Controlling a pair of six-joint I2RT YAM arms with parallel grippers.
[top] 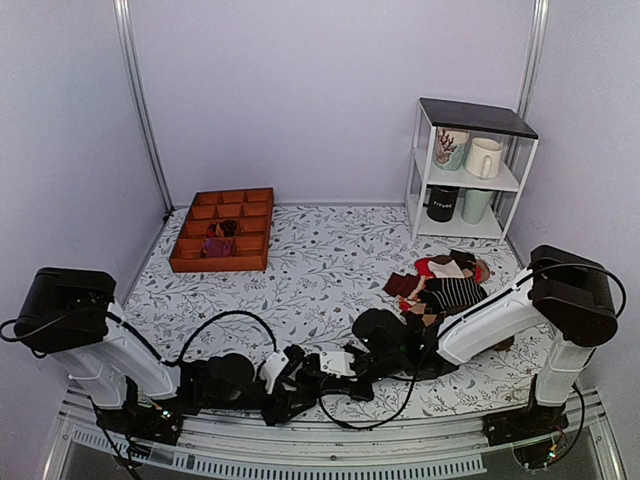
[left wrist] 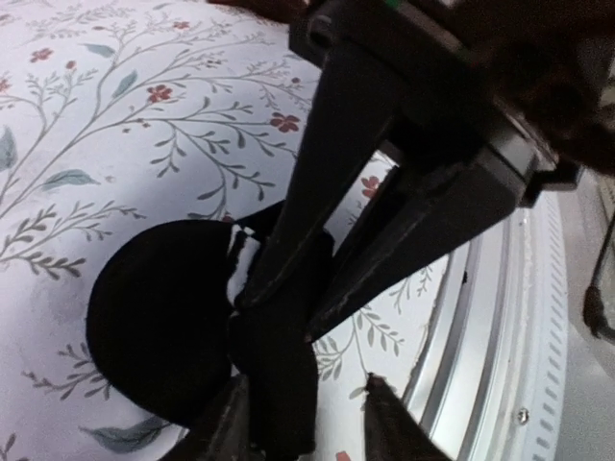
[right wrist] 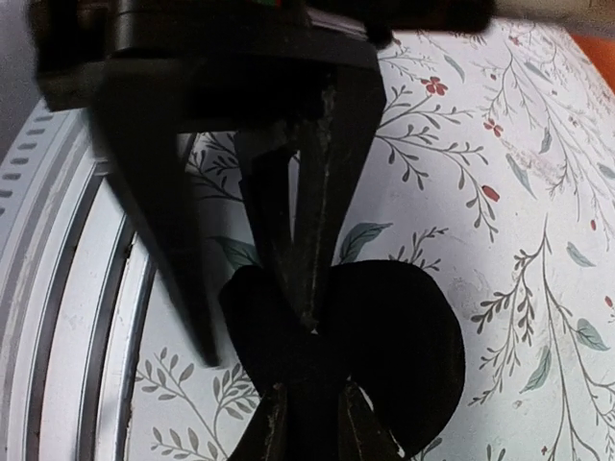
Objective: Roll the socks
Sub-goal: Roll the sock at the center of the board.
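– Black fabric, that's the socks point(left wrist: 159, 317): a rounded dark lobe lying flat on the floral tablecloth point(left wrist: 115, 115), at six o'clock on the table, just beside the metal edge rail point(left wrist: 500, 317).
– And from overhead?
– Barely visible. Both arms fold in low at six o'clock and cover the spot.
– What is the right gripper point(right wrist: 315, 389) doing?
– Its fingers are pinched together on a gathered fold of the socks, where the fabric narrows to a waist between two lobes.
– The left gripper point(left wrist: 306, 379)?
– It meets the right one head-on from the nine o'clock side. Its jaws stand apart, astride a strip of the fabric. The strip touches one finger point(left wrist: 226, 432), and tablecloth shows between it and the other.
– Any stripes?
– A few white marks point(left wrist: 236, 264) sit at the fold beside a right finger. They may be the stripes, but the view is too cramped to be sure.
– Elsewhere on the table?
– A wooden compartment tray point(top: 218, 264) at ten o'clock with something small and dark red in one cell. A white shelf point(top: 475, 117) of mugs point(top: 484, 157) stands at one o'clock. A heap of clothes point(top: 445, 285) lies at three o'clock, well apart from the socks.
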